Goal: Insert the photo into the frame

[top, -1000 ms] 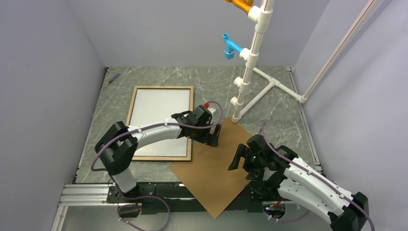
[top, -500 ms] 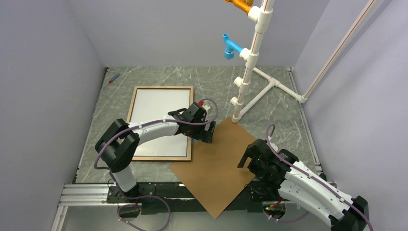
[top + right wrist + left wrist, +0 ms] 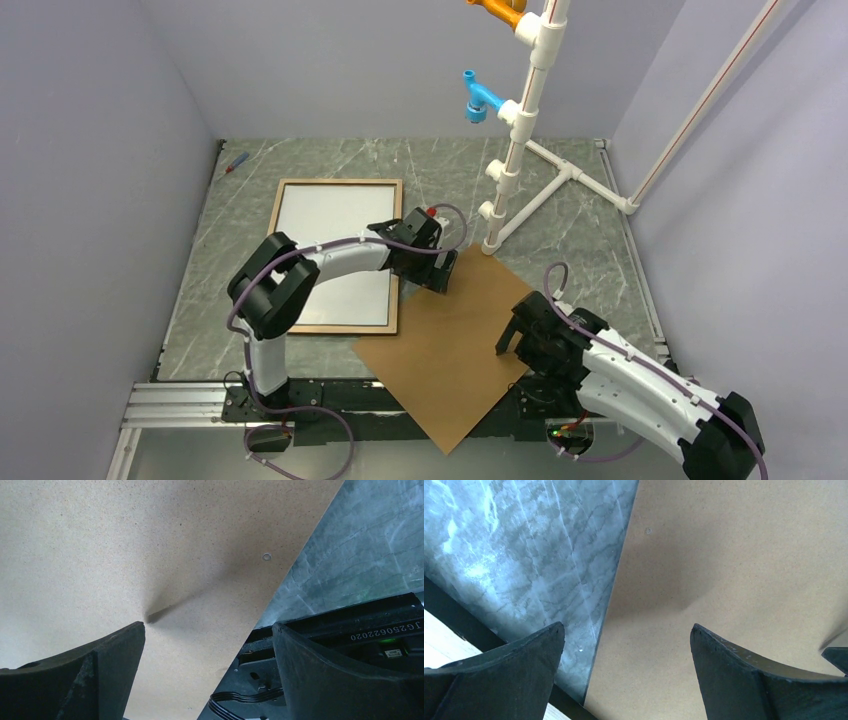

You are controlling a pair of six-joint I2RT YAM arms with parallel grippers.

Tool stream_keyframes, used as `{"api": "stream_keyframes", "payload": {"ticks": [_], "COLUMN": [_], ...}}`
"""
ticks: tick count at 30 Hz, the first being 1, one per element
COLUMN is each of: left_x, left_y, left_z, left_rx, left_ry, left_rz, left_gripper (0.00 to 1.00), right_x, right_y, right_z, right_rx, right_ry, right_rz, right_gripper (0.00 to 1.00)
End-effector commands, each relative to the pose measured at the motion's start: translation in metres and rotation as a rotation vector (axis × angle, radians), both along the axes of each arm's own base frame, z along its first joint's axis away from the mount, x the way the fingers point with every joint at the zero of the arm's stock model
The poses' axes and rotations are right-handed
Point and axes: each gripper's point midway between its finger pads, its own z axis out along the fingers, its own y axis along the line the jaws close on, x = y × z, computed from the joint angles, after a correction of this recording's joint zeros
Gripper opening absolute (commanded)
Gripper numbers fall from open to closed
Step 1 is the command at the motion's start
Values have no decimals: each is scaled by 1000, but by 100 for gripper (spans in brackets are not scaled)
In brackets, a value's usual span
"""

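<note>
The photo seems to be the brown board outside the frame; left gripper and right gripper hang wide open, empty, over the board beside the frame; next, probably pinch its edges.

Top cam: fixed high at near side, tilted down & fwd, far enough to take in whole bench. Left wrist cam: v. close, looks down btwn left jaws at left edge of brown board + bare bench. Right wrist cam: same closeness, btwn right jaws, over board's right edge. All 3 share the board.
</note>
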Motion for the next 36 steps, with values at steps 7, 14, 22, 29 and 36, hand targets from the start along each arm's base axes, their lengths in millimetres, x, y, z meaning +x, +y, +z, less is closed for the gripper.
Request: {"api": "stream_keyframes", "payload": {"ticks": [7,14,22,29,36], "left_x": [0,-12,-37,-51,-69], "left_y": [-14,-25,-36,-34,-28], "left_z": [0,2,25,49,54], "left_rx": [-111,-193,-334,-389,-391], "left_ry": [160,246,294,267,297], "left_rz": [-26,-61,-94,-82,-36], "left_gripper": [96,95,91,91,91], "right_x": [34,49,60,63,63], "right_y": [27,34,49,54,49], "right_z": [7,36,91,106,110], "right_rx": [172,285,363,358,324], "right_ry": [-169,-306,-441,-452,-448], "right_rz": [-76,-112,11,65,63], "right_gripper": [100,99,99,99,99]}}
